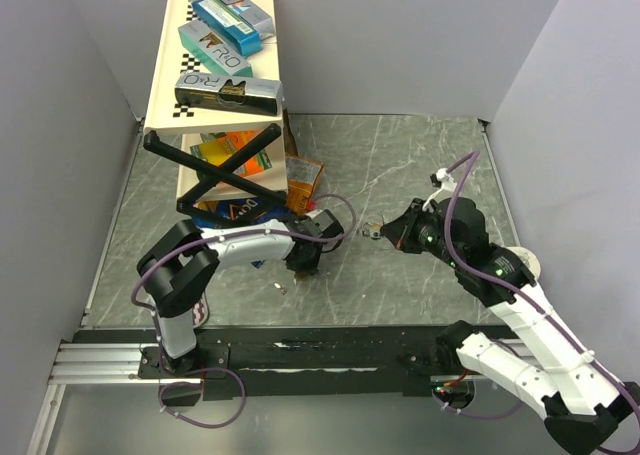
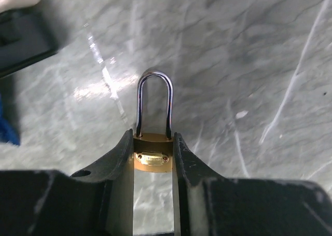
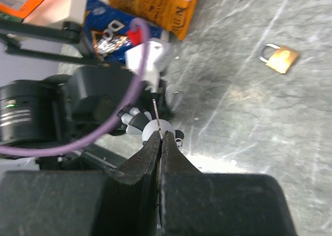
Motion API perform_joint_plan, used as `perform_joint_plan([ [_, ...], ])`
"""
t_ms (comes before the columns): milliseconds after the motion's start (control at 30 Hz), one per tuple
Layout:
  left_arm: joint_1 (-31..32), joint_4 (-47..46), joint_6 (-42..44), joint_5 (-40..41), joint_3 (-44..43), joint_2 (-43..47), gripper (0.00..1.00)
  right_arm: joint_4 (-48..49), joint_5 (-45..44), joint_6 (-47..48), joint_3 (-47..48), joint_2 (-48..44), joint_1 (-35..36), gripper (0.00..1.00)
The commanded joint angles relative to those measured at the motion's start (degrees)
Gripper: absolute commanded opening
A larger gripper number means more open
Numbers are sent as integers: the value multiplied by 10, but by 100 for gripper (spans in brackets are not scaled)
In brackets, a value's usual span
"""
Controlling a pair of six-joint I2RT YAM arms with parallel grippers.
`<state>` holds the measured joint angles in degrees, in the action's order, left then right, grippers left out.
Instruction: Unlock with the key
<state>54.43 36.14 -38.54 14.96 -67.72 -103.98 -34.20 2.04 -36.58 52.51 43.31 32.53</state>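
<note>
My left gripper is shut on the body of a small brass padlock. Its silver shackle points away from the wrist, above the marble table. In the top view this gripper is near the table's middle. My right gripper is shut on the key. The thin blade sticks out edge-on past the fingertips, and a small ring hangs beside them. In the top view the right gripper holds the key a little to the right of the left gripper, pointing toward it.
A second brass padlock lies loose on the table. A tiny pale silver bit lies near the left gripper. A cream shelf with boxes and snack packs stands at the back left. Grey walls enclose the table.
</note>
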Motion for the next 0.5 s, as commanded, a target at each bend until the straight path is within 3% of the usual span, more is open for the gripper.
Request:
perform_joint_plan([
  [0,-12,35,11,-30,-15,44,1,-36,-63,14,47,-5,6,0],
  [267,-35,41,35,-52,-11,68,1,-97,-130,8,47,-52,6,0],
  [467,-35,58,-4,-91,-65,91,1,-63,-46,-7,-9,-46,14,0],
])
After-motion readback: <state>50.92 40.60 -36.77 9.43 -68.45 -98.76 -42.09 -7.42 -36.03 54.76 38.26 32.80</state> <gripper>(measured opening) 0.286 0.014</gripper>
